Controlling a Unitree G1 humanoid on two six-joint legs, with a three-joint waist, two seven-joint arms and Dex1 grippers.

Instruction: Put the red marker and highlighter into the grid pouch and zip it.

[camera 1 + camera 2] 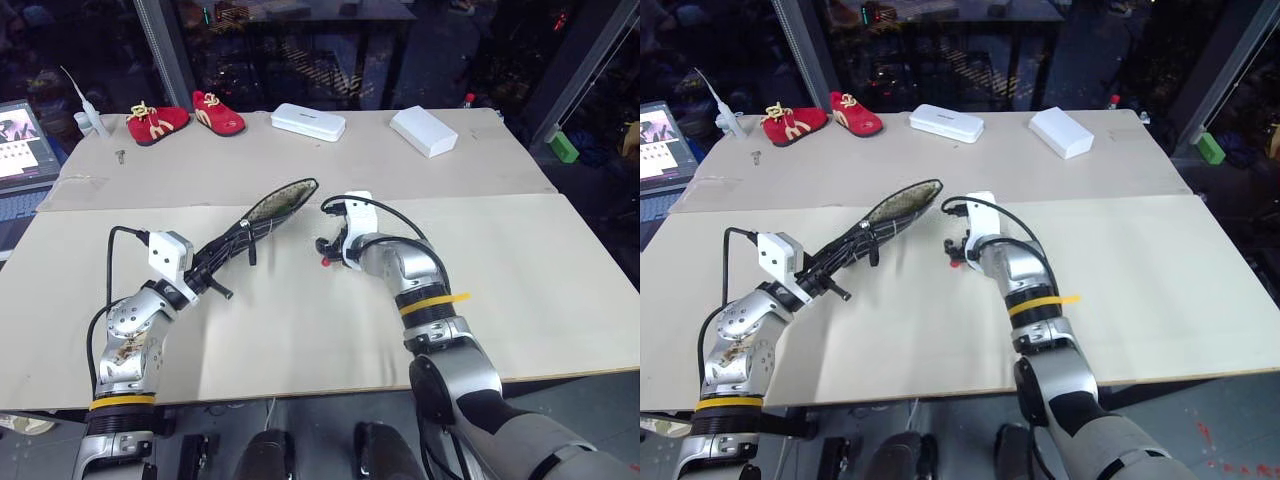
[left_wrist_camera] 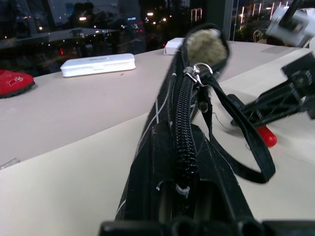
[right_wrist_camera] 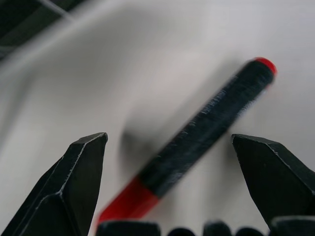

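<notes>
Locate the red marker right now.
The marker lies on the table near its middle, between the open right hand's fingers and just right of the pouch in the left hand.

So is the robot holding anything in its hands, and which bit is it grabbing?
The left gripper pinches the black grid-lined fabric pouch at its near end, lifted. The right gripper is open over the black red-ended marker, holding nothing.

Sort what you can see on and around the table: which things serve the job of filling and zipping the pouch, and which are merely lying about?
Job:
- grid pouch, held by the left claw
- red marker, between the open right claw's fingers

Lying about:
- red shoes
- two white boxes
- laptop
</notes>
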